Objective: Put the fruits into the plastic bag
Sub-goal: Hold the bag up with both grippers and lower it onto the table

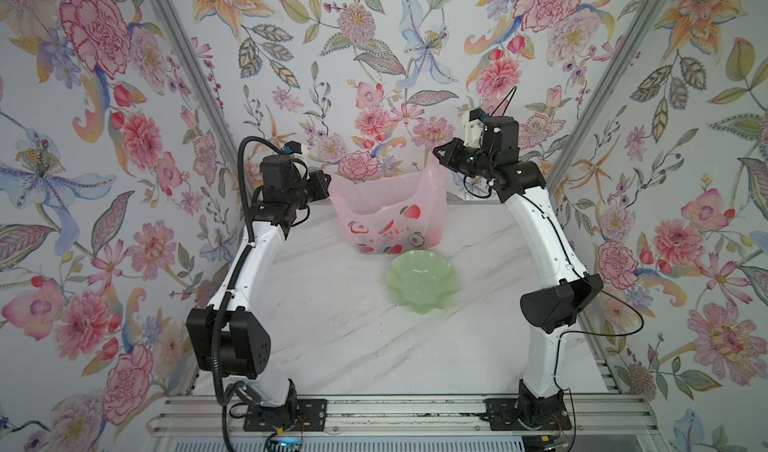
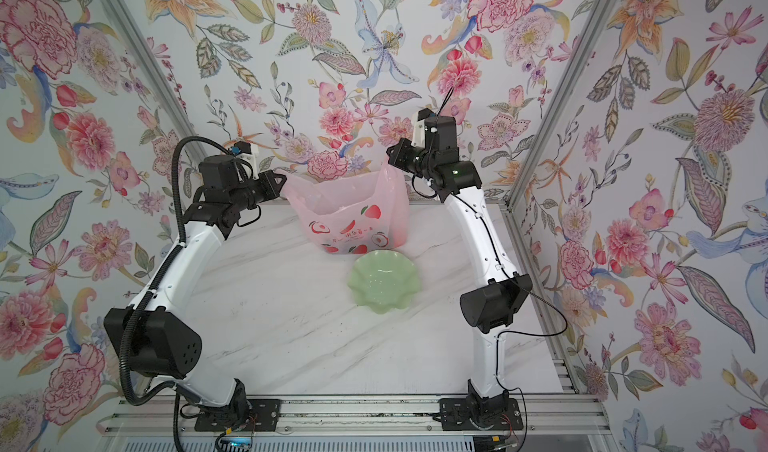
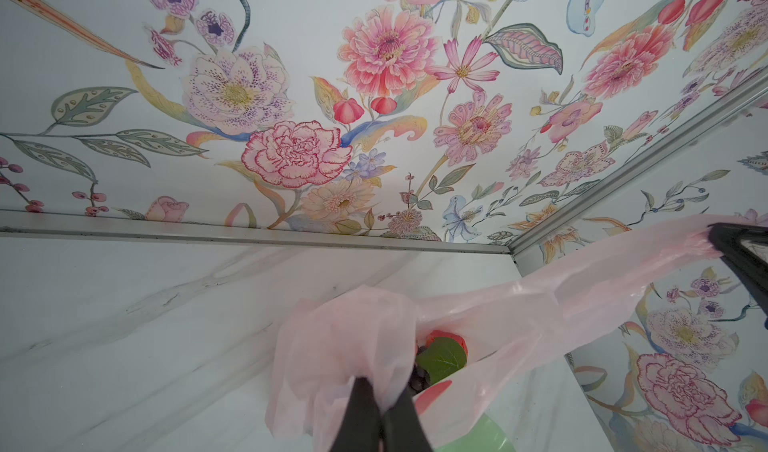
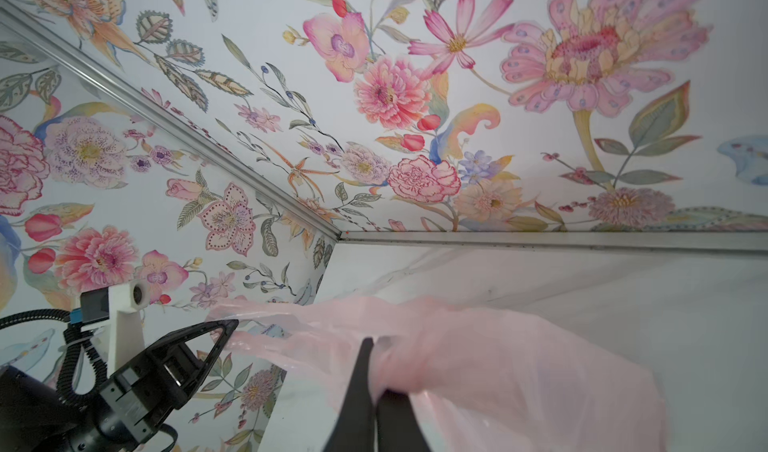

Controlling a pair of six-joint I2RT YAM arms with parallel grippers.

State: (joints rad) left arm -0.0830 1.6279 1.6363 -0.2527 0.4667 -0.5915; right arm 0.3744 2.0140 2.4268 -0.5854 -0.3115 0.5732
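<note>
The pale pink plastic bag (image 1: 386,217) (image 2: 345,217) stands at the back of the marble table with its mouth held apart. My left gripper (image 1: 328,179) (image 2: 282,177) (image 3: 384,391) is shut on its left handle. The right gripper (image 1: 435,151) (image 2: 390,151) (image 4: 378,371) is shut on the right handle, higher up. In the left wrist view the fruits lie inside the bag (image 3: 519,325): a red fruit (image 3: 446,335), a green leaf (image 3: 440,358) and dark grapes (image 3: 419,377). The right wrist view shows only bunched pink film of the bag (image 4: 498,366).
A pale green scalloped dish (image 1: 419,281) (image 2: 382,281) (image 3: 478,441) sits on the table just in front of the bag. Flowered walls with metal corner rails close in the back and both sides. The arms' bases stand on the front rail.
</note>
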